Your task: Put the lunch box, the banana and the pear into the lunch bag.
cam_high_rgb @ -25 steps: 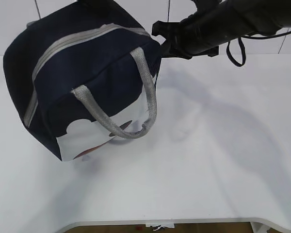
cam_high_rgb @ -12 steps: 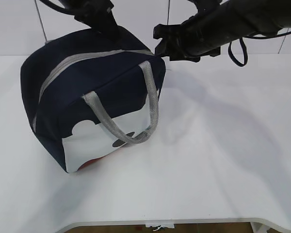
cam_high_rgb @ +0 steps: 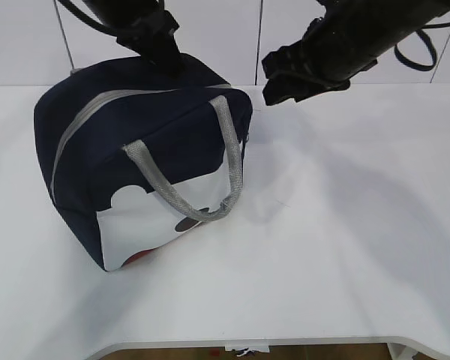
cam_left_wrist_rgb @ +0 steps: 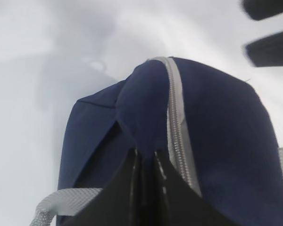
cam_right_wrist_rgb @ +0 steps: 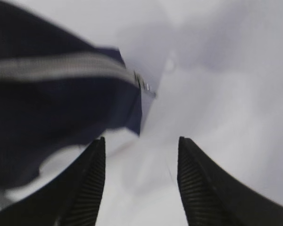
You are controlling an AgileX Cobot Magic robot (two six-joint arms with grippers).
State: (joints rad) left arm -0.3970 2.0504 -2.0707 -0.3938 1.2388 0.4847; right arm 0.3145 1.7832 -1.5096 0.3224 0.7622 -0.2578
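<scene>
The navy lunch bag [cam_high_rgb: 157, 135] stands on the white table [cam_high_rgb: 345, 225] at the left, with its grey zipper [cam_high_rgb: 90, 114] closed and a grey handle [cam_high_rgb: 232, 161] hanging over the white front panel. My left gripper [cam_high_rgb: 162, 54] is at the bag's top back edge. In the left wrist view it [cam_left_wrist_rgb: 145, 153] is shut on a fold of the bag's navy fabric [cam_left_wrist_rgb: 217, 117] beside the zipper [cam_left_wrist_rgb: 175, 117]. My right gripper [cam_high_rgb: 276, 84] hovers open and empty just right of the bag, and is seen open [cam_right_wrist_rgb: 141, 139] near the bag's corner [cam_right_wrist_rgb: 47, 103]. The lunch box, banana and pear are out of view.
The table's front edge [cam_high_rgb: 285, 341] runs along the bottom of the exterior view. A tiled white wall [cam_high_rgb: 232, 30] stands behind the bag. A small zipper pull [cam_right_wrist_rgb: 145, 86] hangs at the bag's right corner.
The bag was tilted and raised at the left; it has come down and now stands on the table. My right gripper has drawn back to the right, away from the bag's corner.
</scene>
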